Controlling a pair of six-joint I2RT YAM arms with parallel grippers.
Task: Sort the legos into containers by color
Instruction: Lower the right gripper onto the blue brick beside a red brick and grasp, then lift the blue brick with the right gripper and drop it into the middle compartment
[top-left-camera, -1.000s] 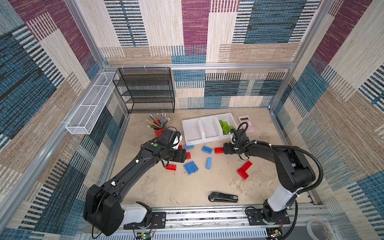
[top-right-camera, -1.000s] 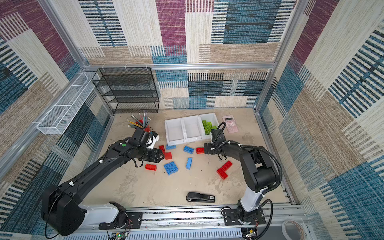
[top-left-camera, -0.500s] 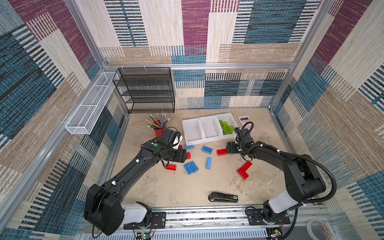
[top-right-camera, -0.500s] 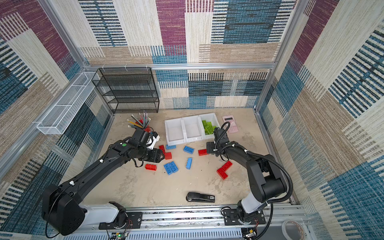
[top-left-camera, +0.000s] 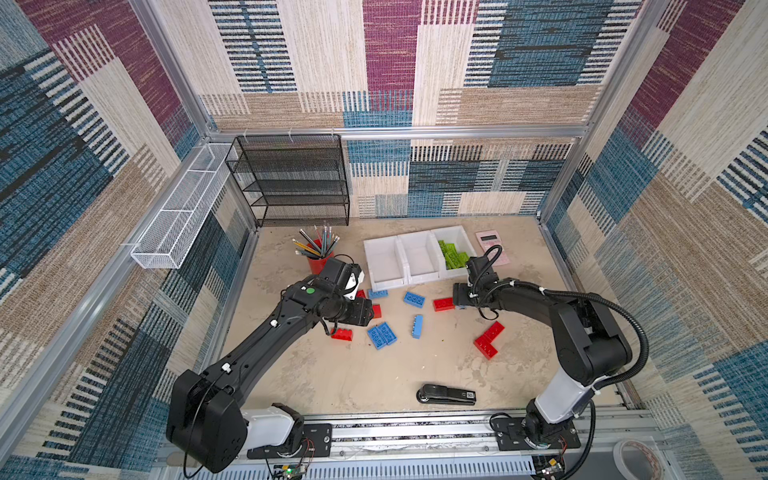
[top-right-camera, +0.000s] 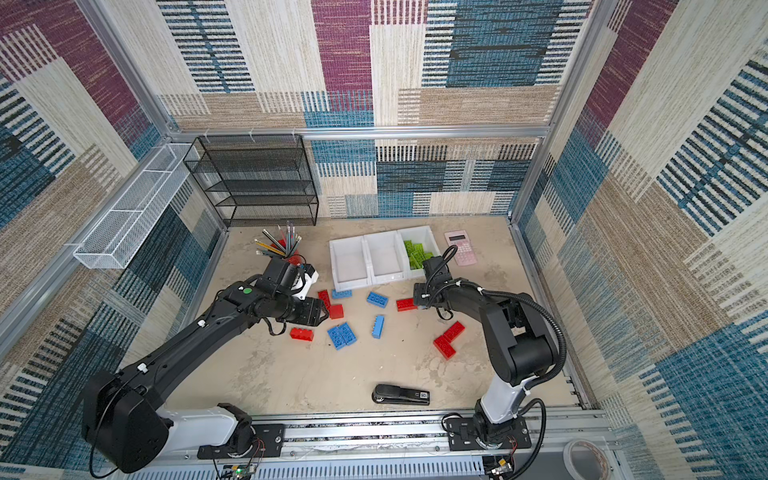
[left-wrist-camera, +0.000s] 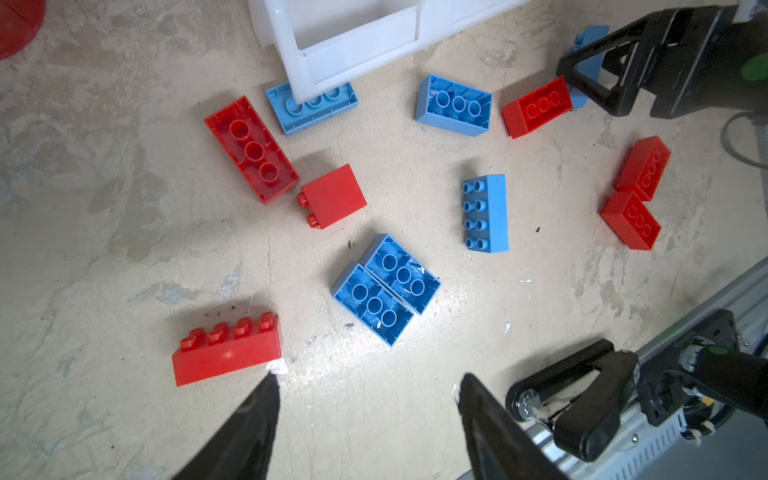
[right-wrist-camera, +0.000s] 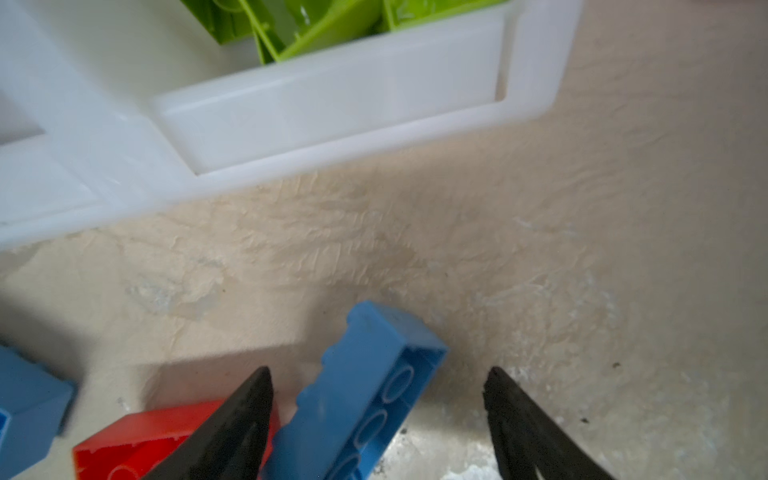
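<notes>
Bright, even light falls from overhead, so the pale surface (top-left-camera: 332, 374) is well lit and the shadows stay soft and short, lying close under each brick. In the left wrist view a white sheen glares off the surface beside the paired blue bricks (left-wrist-camera: 386, 286), yet that picture is crisp throughout. The right wrist view is smeared: the white bin wall (right-wrist-camera: 332, 108) and lime bricks (right-wrist-camera: 291, 29) are blurred, and the near blue brick (right-wrist-camera: 365, 374) has soft edges. In both top views the frame posts (top-left-camera: 173, 75) splay outward with wide-angle stretch at the edges.
</notes>
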